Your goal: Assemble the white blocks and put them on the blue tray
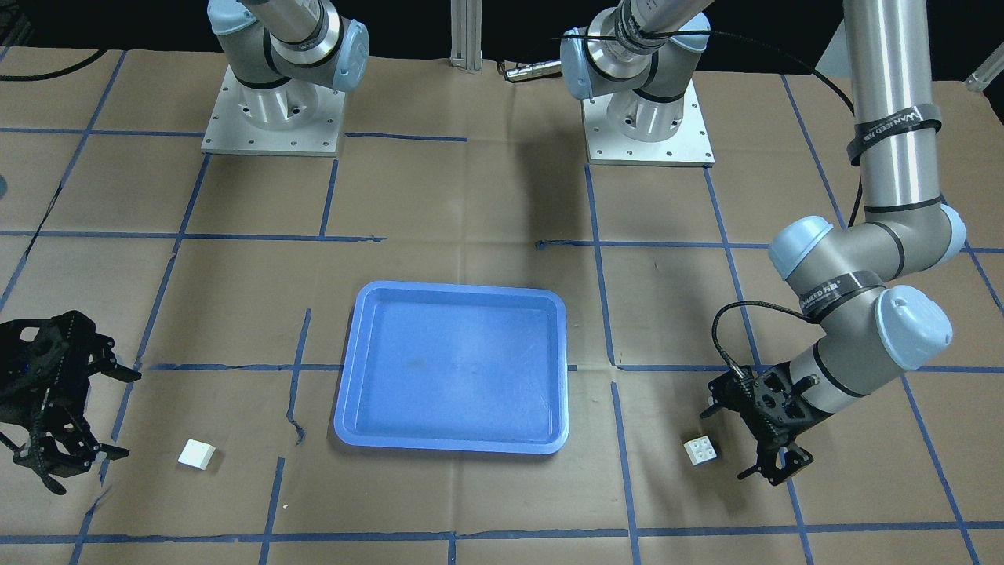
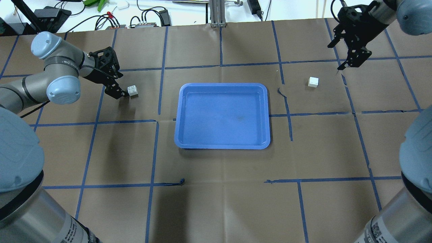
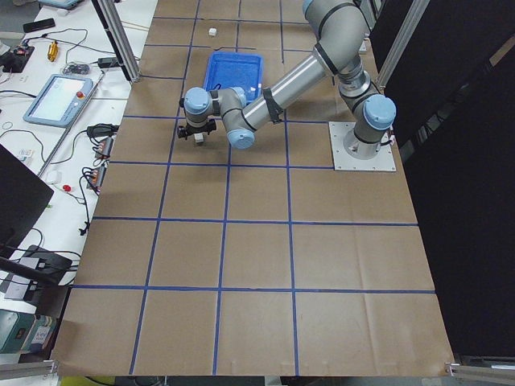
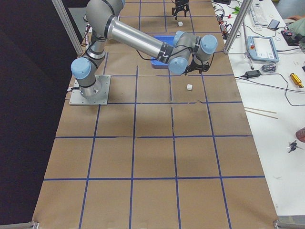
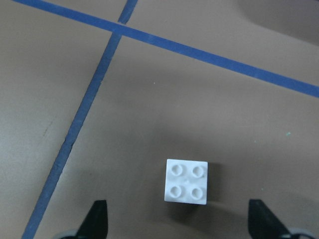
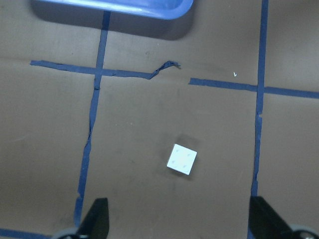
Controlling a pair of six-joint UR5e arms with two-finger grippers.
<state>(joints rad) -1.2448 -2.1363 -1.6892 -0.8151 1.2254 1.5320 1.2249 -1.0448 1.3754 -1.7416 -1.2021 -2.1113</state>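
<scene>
Wrist view puts left block (image 5: 187, 181), studs up, between spread fingertips of left gripper (image 1: 773, 469); overhead shows it just beside them. Right block (image 6: 182, 159) lies ahead of right gripper (image 1: 110, 410), also spread, not touching. Tray (image 2: 222, 85) sits between blocks, well apart from each.

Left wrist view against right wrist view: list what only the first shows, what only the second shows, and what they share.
Only the left wrist view: the studded white block, close up, four studs clear on top, just ahead of the left gripper and its open fingertips. Only the right wrist view: the other white block, smaller in frame, its top almost plain; a corner of the blue tray at the upper edge; a torn tape strip. Both: the brown table, blue tape lines, and two dark fingertips spread apart at the bottom; the right gripper is open too.
</scene>
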